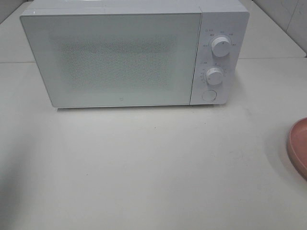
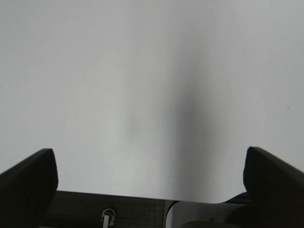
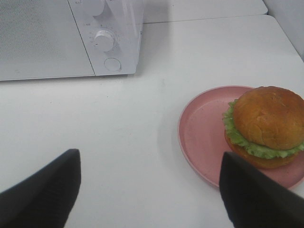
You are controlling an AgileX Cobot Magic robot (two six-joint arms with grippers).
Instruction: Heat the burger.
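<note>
1. This looks like a kitchen corner, or a test bench arranged as one.
2. A white microwave (image 1: pixel 129 55) with a closed door and two round dials (image 1: pixel 220 46) stands on a plain white counter (image 1: pixel 144 167).
3. Food is here: a burger (image 3: pixel 267 124) lies on a pink plate (image 3: pixel 204 137) near the microwave.
4. Behind the counter I see pale wall tiles (image 1: pixel 288 14), as in a kitchen.
</note>
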